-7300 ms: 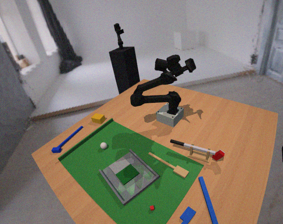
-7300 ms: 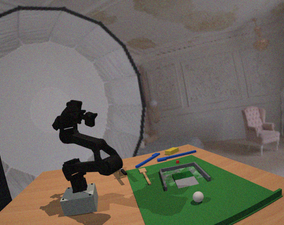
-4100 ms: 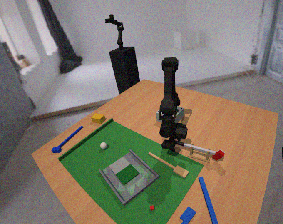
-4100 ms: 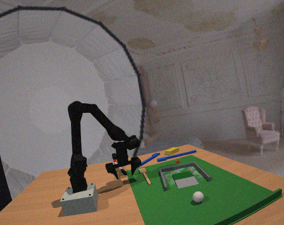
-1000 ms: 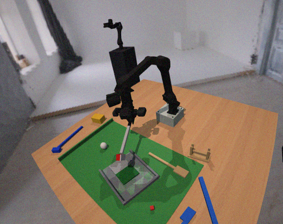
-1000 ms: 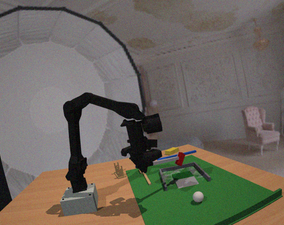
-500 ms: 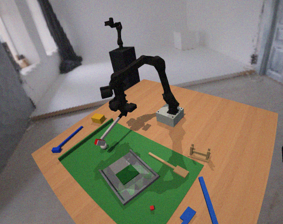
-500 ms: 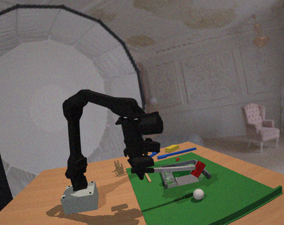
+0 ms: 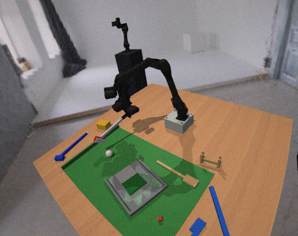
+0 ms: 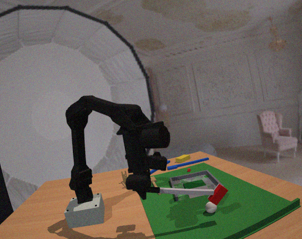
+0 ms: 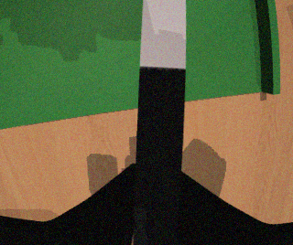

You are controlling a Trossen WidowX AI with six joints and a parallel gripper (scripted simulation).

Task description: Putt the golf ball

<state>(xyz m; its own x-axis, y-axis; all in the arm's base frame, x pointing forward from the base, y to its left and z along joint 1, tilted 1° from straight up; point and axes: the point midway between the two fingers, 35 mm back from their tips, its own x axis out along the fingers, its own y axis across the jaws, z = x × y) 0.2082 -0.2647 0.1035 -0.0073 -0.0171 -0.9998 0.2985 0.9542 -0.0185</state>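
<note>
My gripper (image 9: 127, 115) (image 10: 147, 190) (image 11: 151, 172) is shut on the black grip of the red putter (image 9: 111, 128) (image 10: 187, 191) (image 11: 163, 46). The pale shaft slants out from the fingers, and the red head hangs in the air above the mat. In the top view the head shows up and left of the golf ball (image 9: 108, 153) (image 10: 211, 207); in the exterior view it overlaps the ball's top. The white ball rests on the mat before the grey ramp (image 9: 123, 172). The raised green (image 9: 134, 183) (image 10: 195, 184) lies between grey walls. The wrist view hides the head and ball.
The green mat (image 9: 88, 182) (image 10: 251, 195) has a dark green rail (image 9: 78, 155) (image 10: 269, 218). A wooden mallet (image 9: 190, 180), a small wooden rack (image 9: 210, 162), a red cube (image 9: 160, 219), a yellow block (image 9: 103, 124) and a blue club (image 9: 73, 144) are around. More blue pieces lie at the front right.
</note>
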